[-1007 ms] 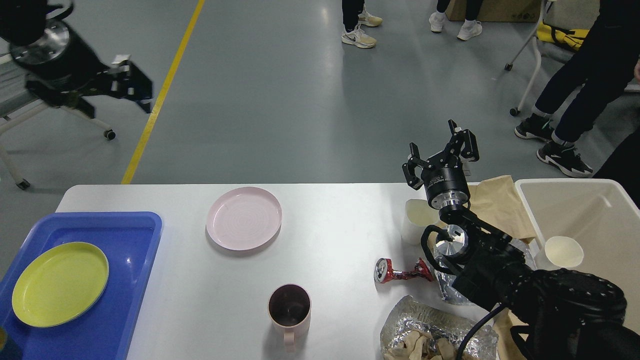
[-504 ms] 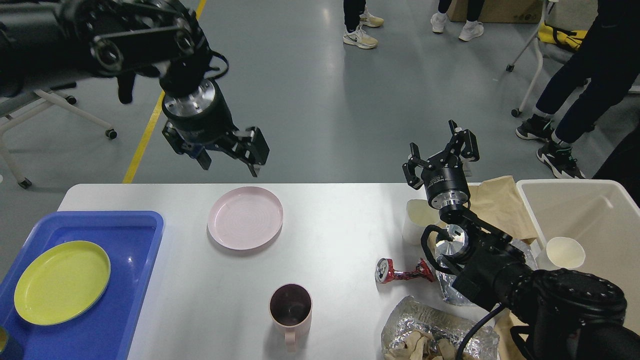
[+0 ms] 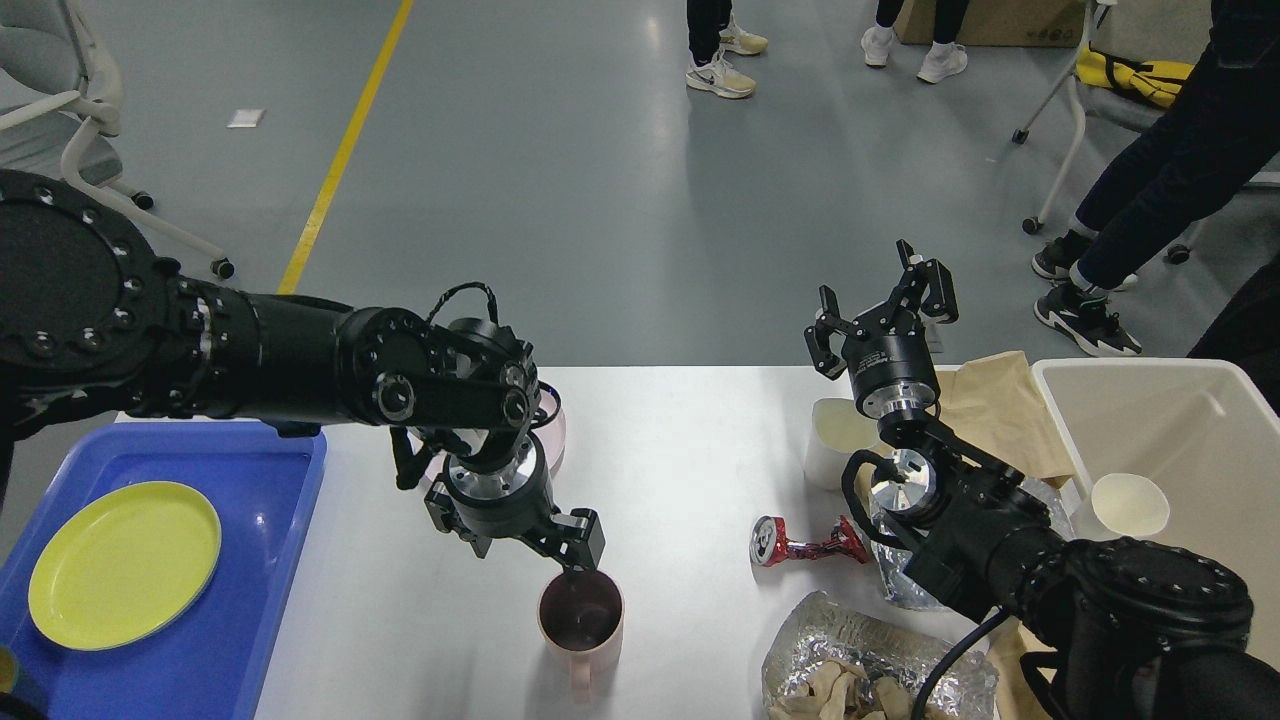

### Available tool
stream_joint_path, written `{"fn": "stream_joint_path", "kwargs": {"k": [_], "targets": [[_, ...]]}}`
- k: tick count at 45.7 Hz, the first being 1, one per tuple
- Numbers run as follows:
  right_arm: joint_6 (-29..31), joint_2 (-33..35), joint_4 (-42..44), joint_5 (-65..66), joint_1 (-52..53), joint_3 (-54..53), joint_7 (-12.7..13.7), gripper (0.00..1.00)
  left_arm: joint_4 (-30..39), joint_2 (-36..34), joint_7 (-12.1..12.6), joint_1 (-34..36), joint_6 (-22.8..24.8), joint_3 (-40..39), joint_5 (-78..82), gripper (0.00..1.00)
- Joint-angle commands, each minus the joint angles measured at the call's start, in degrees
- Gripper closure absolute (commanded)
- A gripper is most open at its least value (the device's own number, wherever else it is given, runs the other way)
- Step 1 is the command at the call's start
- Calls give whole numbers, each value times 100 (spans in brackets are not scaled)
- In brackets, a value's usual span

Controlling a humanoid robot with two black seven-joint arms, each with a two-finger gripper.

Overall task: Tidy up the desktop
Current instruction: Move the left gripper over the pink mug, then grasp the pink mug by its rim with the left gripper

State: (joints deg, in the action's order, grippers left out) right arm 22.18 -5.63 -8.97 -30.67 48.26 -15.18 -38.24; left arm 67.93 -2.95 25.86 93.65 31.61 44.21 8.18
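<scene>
Half a second before, my left arm was up over the far edge beyond the pink plate [image 3: 553,428]; it had since swung down and toward me, so the left gripper [image 3: 528,545] hung just above the pink mug [image 3: 581,618] — one finger at the far rim, fingers spread, holding nothing. The right gripper [image 3: 884,310] had not moved: raised past the far edge, fingers wide apart, empty. The desktop [image 3: 680,470] lay below both arms, its long axis running left to right across my view. On it sat a blue tray [image 3: 255,560] with a yellow plate [image 3: 123,563] at left, and a crushed red can [image 3: 805,545], a white cup [image 3: 832,440] and crumpled foil [image 3: 850,650] at right, beside the beige bin [image 3: 1190,420].
</scene>
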Motion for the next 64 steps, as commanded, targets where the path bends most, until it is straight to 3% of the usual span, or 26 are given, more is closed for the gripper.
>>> {"fn": "stream_joint_path", "kwargs": {"k": [1,12,28,36,51,55,64], "targets": [[-3,0,0,0,0,6,1,0,10,101,24,-215,-418,0,-9,7],[-3,0,0,0,0,-3,1,0,10,207,24,-514,-717,0,-9,7],[-3,0,0,0,0,-2,1,0,1,259,42,-620,-770,88,61,8],[-3,0,0,0,0,6,1,0,1,268,24,-848,-1289,395,79,11],[-3,0,0,0,0,-3,1,0,10,321,-64,-954,-1324,404,79,16],[5,0,0,0,0,-3,1,0,10,365,-81,-1006,-1324,404,79,26],[-3,0,0,0,0,-2,1,0,18,391,-301,-1059,-1350,387,88,68]]}}
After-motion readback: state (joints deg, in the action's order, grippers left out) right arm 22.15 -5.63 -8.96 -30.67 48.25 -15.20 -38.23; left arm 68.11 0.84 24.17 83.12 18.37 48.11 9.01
